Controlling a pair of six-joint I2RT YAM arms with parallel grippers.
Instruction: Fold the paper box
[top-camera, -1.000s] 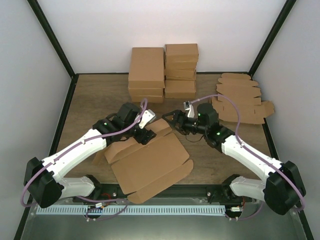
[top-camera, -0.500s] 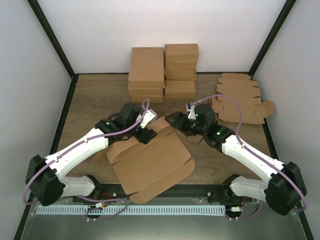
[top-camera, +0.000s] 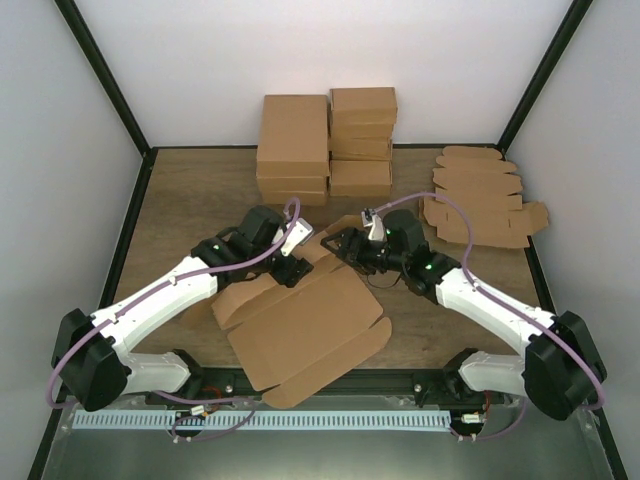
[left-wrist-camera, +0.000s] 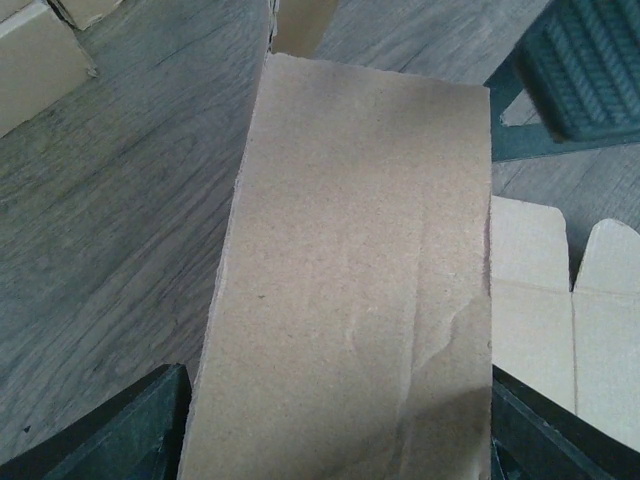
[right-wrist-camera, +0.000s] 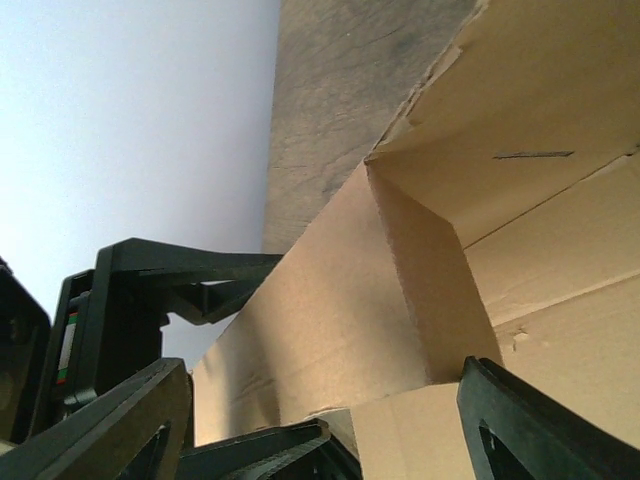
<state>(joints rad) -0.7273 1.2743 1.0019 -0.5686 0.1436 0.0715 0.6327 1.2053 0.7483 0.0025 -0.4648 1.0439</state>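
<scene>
Carefully now: the paper box (top-camera: 305, 330) lies flat on the table (top-camera: 190, 200) near the arms, its far edge lifted. The left gripper (top-camera: 292, 268) stands wide, a raised flap (left-wrist-camera: 350, 280) filling its gap. The right gripper (top-camera: 335, 243), also wide, straddles the folded corner wall (right-wrist-camera: 330, 330). Best press along both creases together, keeping that wall upright

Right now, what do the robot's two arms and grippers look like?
The left arm and right arm have white links between chunky black joints, each with a green light. A purple cable loops along each. The left gripper and right gripper are black, two-fingered.
</scene>
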